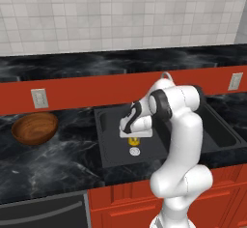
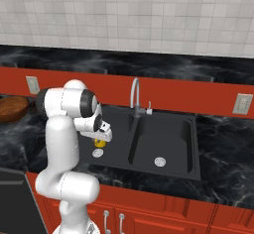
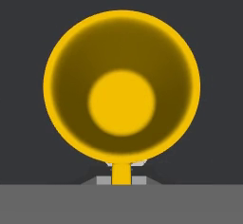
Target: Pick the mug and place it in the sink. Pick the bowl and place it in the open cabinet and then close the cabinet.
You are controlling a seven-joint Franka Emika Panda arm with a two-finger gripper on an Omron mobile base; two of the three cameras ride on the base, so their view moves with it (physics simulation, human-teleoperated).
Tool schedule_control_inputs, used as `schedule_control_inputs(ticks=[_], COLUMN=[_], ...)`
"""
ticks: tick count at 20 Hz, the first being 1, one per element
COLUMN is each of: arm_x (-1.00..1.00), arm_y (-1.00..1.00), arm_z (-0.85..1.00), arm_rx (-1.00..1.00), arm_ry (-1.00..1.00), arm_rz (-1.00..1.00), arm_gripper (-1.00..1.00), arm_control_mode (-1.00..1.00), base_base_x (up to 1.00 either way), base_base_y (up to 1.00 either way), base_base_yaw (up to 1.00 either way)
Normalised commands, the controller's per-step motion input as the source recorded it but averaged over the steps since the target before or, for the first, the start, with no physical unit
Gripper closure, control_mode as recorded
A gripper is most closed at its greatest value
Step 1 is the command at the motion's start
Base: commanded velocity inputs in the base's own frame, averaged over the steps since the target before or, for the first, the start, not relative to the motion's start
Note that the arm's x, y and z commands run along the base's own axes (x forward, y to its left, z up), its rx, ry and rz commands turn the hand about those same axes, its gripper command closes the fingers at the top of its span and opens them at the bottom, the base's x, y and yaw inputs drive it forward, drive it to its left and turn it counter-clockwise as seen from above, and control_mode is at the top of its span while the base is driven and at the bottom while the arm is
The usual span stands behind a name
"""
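Note:
My gripper (image 1: 134, 135) is shut on the yellow mug (image 1: 133, 140), holding it low over the left basin of the black sink (image 1: 110, 142), just above the silver drain (image 1: 134, 151). In the hand view I look straight down into the mug (image 3: 121, 85); its handle is pinched between my fingertips (image 3: 121, 177) at the bottom. From the right base view the mug (image 2: 99, 142) hangs under the gripper (image 2: 101, 137) over the sink (image 2: 171, 131). The brown wooden bowl (image 1: 34, 128) sits on the counter left of the sink, bowl (image 2: 12, 108) to the left of my arm. The cabinet is out of view.
A curved silver faucet (image 2: 134, 96) stands behind the sink's divider. Wall outlets (image 1: 39, 98) (image 2: 242, 103) sit on the red backsplash. The black marble counter (image 1: 58, 159) surrounds the sink, with red lower cabinets (image 2: 163, 213) and a dark appliance (image 1: 43, 215) below.

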Motion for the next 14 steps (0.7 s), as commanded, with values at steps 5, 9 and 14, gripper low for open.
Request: schedule_control_inputs(ticks=[5, 9, 14], arm_x=[0.38, 0.40, 0.39], arm_y=[0.00, 0.00, 0.00], arm_z=[-0.29, -0.35, -0.30], arm_rx=[0.00, 0.00, 0.00], arm_ry=[0.00, 0.00, 0.00], arm_rz=[0.00, 0.00, 0.00], arm_gripper=[1.00, 1.00, 1.00], arm_control_mode=[-1.00, -1.00, -1.00], base_base_x=[0.00, 0.00, 0.00], base_base_y=[0.00, 0.00, 0.00], base_base_yaw=[0.00, 0.00, 0.00])
